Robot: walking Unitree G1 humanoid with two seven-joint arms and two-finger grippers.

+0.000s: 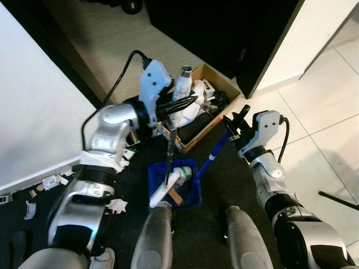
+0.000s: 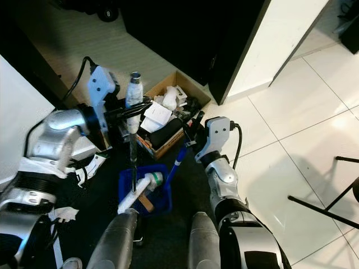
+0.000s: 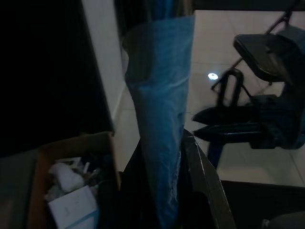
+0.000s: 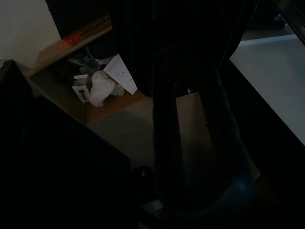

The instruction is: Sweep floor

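Finds the left gripper (image 1: 180,104) clamped on the broom handle (image 1: 170,147), held near upright, with the pole running down from the fingers into the dustpan (image 1: 159,170) directly below. Finds the right gripper (image 1: 231,126) closed on the blue dustpan handle (image 1: 212,156), slanting down and towards the left gripper to meet the pan.

Progress, as a judgement:
- Places the task in mid-course. Both tools in hand, pan set on the dark floor (image 1: 219,188) between the two grippers and just ahead of the legs.
- Notes a green-and-white item (image 1: 166,187) and a brown piece already lying in the pan, so counts some collecting as done.
- Notes paper scraps (image 1: 116,205) lying loose on the floor below and outboard of the left gripper, beside the left arm, well apart from the pan. Counts these as left to sweep.
- Counts emptying the pan as not yet done. Notes an open cardboard box (image 1: 225,82) of rubbish just beyond both grippers, a likely place for it.

Hidden or unclear:
- Cannot make out all of the broom head, masked by the pan's contents and the leg.
- Cannot confirm the right grip from the right wrist view, very dark, showing little beyond a dim cylinder between the fingers.
- Cannot identify the pale wrapping on the pole in the left wrist view.
- Cannot judge the floor behind the body.
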